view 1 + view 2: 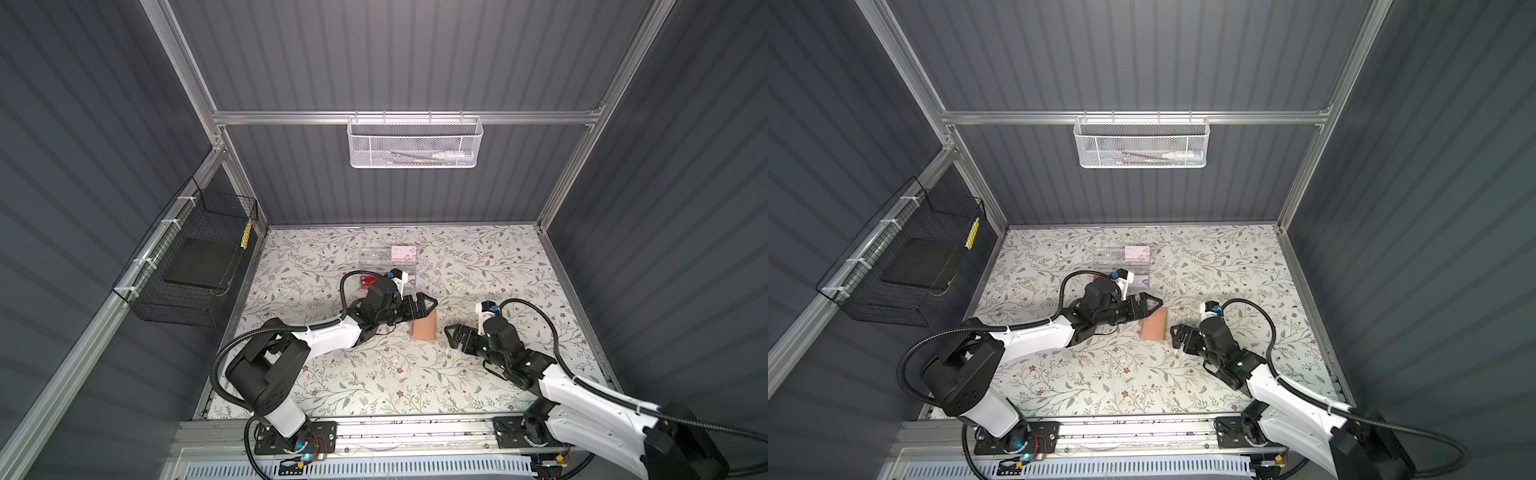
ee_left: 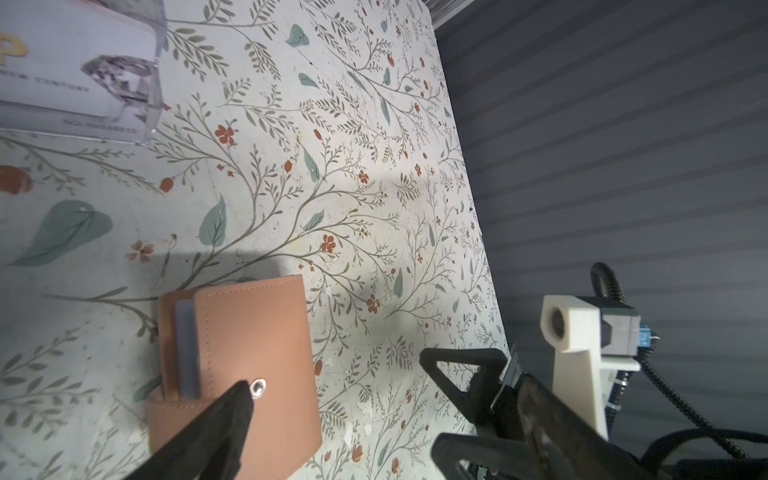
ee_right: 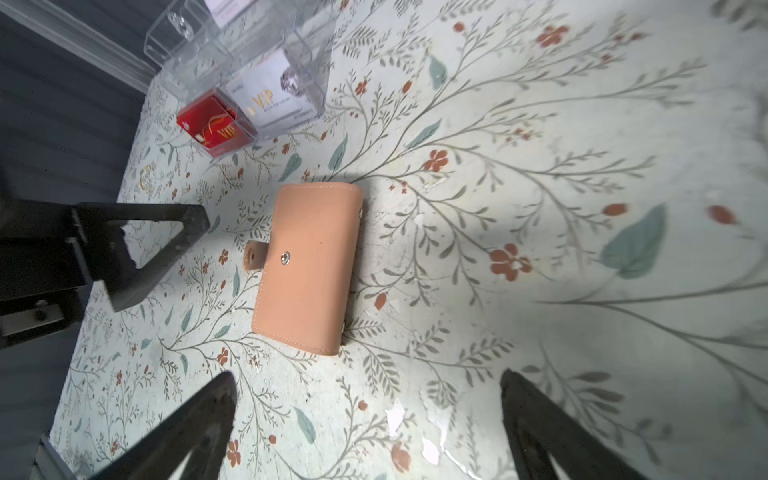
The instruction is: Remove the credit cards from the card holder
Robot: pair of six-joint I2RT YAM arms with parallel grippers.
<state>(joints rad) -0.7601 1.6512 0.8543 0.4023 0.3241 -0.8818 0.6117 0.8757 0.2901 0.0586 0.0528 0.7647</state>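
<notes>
The left gripper hangs with its jaws spread wide and nothing between them; in the left wrist view one fingertip overlaps the card holder beside its snap stud, though whether it touches the leather cannot be told. Behind this gripper, toward the back wall, stands a clear box with a red card and a pale card in its near compartments. The card holder lies flat on the floral tabletop between the two grippers, partly under the left one's fingers, folded over with its strap tab unfastened and grey sleeve pages showing at one edge. The right gripper faces the holder from the opposite side, near it but apart, its jaws likewise wide apart and gripping nothing
</notes>
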